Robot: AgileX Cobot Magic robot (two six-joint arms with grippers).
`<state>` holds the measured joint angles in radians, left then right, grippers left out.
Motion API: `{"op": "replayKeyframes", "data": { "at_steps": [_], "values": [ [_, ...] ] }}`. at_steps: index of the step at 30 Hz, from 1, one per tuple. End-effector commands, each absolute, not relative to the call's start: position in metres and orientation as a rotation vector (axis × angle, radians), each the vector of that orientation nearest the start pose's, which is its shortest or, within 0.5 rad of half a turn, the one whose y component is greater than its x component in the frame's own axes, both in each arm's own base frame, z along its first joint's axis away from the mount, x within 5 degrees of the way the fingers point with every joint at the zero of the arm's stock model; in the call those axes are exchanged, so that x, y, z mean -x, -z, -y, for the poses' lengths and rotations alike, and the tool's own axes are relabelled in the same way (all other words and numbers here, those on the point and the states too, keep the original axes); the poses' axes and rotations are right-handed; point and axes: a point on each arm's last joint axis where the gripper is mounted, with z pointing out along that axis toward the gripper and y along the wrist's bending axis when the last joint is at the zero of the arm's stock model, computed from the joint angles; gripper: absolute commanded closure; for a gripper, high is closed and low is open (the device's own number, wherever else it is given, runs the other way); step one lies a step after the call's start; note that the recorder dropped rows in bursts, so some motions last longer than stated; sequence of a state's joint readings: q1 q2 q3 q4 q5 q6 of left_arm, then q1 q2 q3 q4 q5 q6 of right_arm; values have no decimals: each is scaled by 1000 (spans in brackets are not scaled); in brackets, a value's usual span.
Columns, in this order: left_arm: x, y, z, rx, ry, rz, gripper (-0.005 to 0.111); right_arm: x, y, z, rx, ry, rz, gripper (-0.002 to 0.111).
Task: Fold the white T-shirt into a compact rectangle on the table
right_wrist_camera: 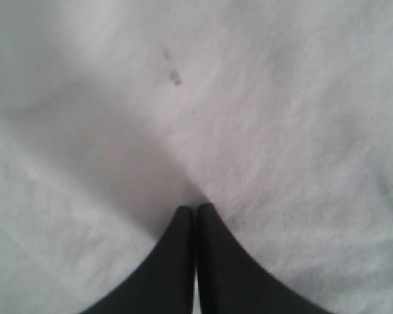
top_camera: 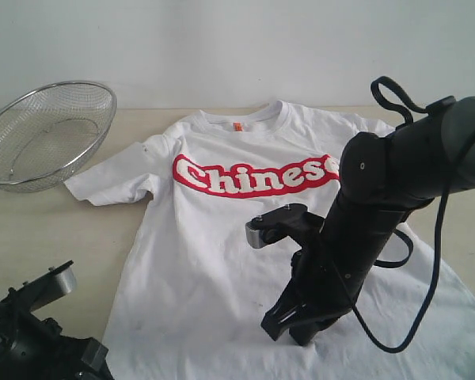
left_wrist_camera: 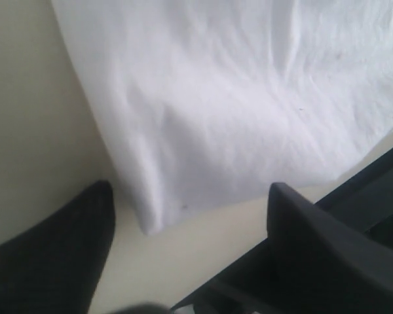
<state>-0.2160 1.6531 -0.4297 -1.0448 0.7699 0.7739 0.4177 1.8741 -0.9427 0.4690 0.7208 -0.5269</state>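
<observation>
With the right fingers (right_wrist_camera: 183, 261) pressed together over the white T-shirt (top_camera: 214, 237), lower the spread left fingers (left_wrist_camera: 59, 248) around its hem corner (left_wrist_camera: 150, 219), flush to the desk (top_camera: 47, 229), before pinching.

The white T-shirt (top_camera: 198, 261) is lying face up, spread flat on the pale beige table (top_camera: 32, 229), its collar pointing far. Red "Chinese" lettering (top_camera: 253, 176) is running across the chest, an orange tag (top_camera: 237, 126) is showing inside the neck, and one sleeve (top_camera: 111, 186) is stretching out left.
</observation>
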Motion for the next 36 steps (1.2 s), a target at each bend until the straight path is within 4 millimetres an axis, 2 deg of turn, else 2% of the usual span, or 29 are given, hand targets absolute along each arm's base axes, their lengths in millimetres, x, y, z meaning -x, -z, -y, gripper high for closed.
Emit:
{"op": "replayKeyframes", "data": {
  "at_steps": [1,5,9,16,24,28,36],
  "values": [
    [-168,-103,96,-119,1072,-3141,44,-272,-120,-150,928,-467,-2938,108],
    [-167,-98,100,-105,1163,-3150,44,-272,-120,-150,927,-466,-2937,108],
    [-170,-95,102,-111,1216,-3111,54,-272,-120,-150,934,-466,-2934,108],
    [-179,-98,105,-177,1224,-3050,102,-272,-120,-150,937,-465,-2931,108],
    [-191,-108,112,-255,1317,-2979,102,-272,-120,-150,938,-466,-2933,108],
    [-209,-114,115,-203,1290,-2909,102,-272,-120,-150,939,-467,-2935,108],
    [-253,-129,121,-213,1171,-2776,102,-273,-120,-150,933,-461,-2926,108]
  ]
}}
